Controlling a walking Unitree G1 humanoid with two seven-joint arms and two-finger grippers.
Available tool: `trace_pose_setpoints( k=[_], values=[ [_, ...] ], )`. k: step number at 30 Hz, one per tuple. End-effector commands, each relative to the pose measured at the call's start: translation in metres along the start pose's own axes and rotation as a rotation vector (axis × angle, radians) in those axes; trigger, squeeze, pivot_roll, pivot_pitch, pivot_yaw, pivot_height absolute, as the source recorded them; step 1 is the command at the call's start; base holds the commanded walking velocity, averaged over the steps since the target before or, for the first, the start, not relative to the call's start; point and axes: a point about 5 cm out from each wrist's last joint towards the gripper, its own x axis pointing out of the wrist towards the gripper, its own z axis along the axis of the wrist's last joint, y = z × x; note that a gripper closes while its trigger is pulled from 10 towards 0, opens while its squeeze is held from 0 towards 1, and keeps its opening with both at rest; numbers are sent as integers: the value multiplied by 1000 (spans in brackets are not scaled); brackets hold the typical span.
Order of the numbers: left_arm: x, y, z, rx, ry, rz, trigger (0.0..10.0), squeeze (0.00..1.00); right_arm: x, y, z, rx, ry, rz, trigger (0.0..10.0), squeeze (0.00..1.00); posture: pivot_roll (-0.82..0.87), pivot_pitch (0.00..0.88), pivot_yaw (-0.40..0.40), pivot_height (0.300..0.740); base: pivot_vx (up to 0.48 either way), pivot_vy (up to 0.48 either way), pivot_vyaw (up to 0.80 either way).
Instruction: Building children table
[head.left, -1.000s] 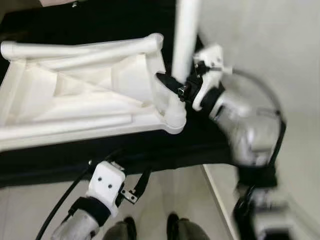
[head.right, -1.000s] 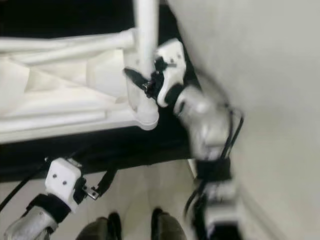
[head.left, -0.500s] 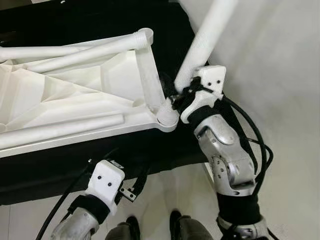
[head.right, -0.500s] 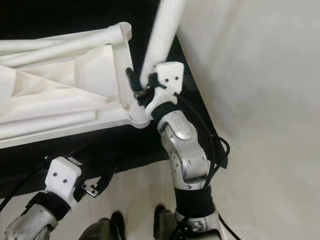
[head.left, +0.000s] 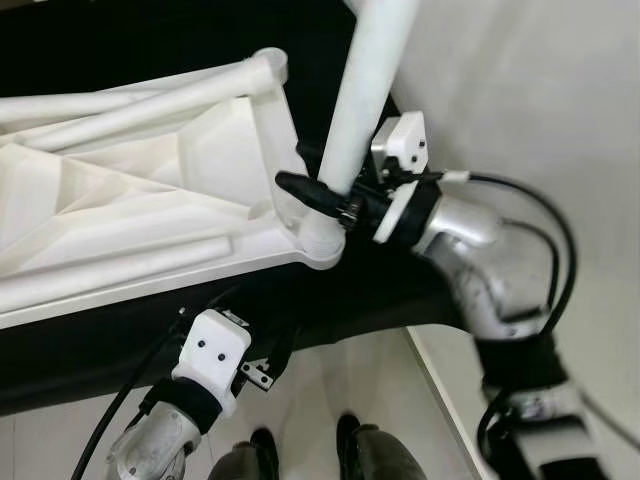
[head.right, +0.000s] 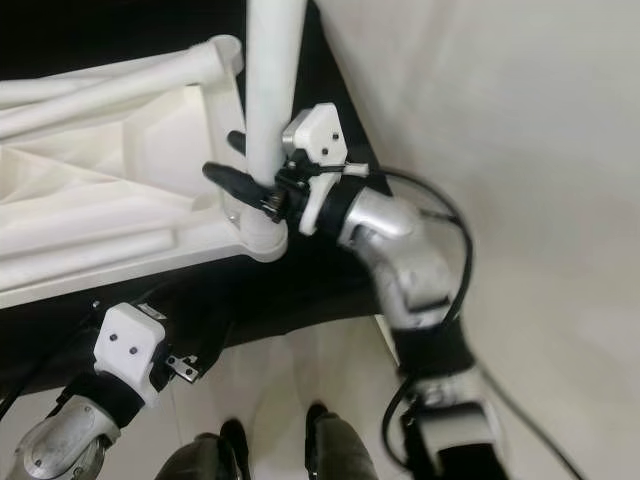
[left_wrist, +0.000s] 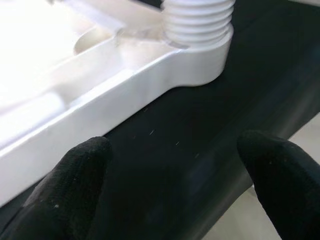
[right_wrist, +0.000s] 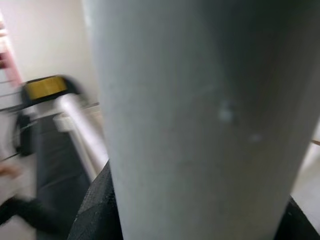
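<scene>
The white plastic table top (head.left: 130, 200) lies upside down on a black surface (head.left: 100, 335). A white table leg (head.left: 365, 90) stands almost upright with its lower end in the near right corner socket (head.left: 322, 238). My right gripper (head.left: 325, 180) is shut on this leg just above the socket; the right wrist view has the leg (right_wrist: 200, 120) pressed close between the black fingers (right_wrist: 95, 210). My left gripper (head.left: 265, 360) hangs open at the front edge of the black surface. In its wrist view the fingertips (left_wrist: 75, 185) stand apart below the threaded corner socket (left_wrist: 197, 25).
Three more white legs lie on the upturned top, two along the far edge (head.left: 150, 95) and one near the front edge (head.left: 110, 265). A pale wall (head.left: 540, 90) stands on the right. My feet (head.left: 300, 455) rest on light floor by the black surface's edge.
The leg leaned right half a second ago and now stands nearly upright over the corner socket. My right arm has swung out to the right, still shut on it. The left gripper has stayed put.
</scene>
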Motion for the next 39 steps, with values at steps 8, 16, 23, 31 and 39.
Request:
trace_pose_setpoints(
  k=[8, 16, 23, 31, 39],
  values=[
    [-5, -4, -5, -5, 25, 7, 10000, 0, 0, -10, -8, 88, -32, 179, 0, 0, -44, 327, 1, 740, 0, 0, 0],
    [-8, -5, -3, -12, 27, 0, 10000, 0, 1, -26, -4, 38, -53, 231, 10000, 0, -36, 353, 9, 740, 0, 0, 0],
    [-10, -6, -2, -14, 30, -3, 10000, 0, 2, -35, 6, 4, -98, 226, 10000, 0, -27, 366, 14, 740, 0, 0, 0],
    [-13, -6, -1, -15, 36, -7, 10000, 0, -1, -23, -3, -122, 51, 437, 10000, 0, -21, 382, 23, 740, 0, 0, 0],
    [-15, -7, 1, -18, 40, -9, 10000, 0, 4, -21, -10, -189, 159, 539, 10000, 0, -15, 399, 22, 740, 0, 0, 0]
  ],
)
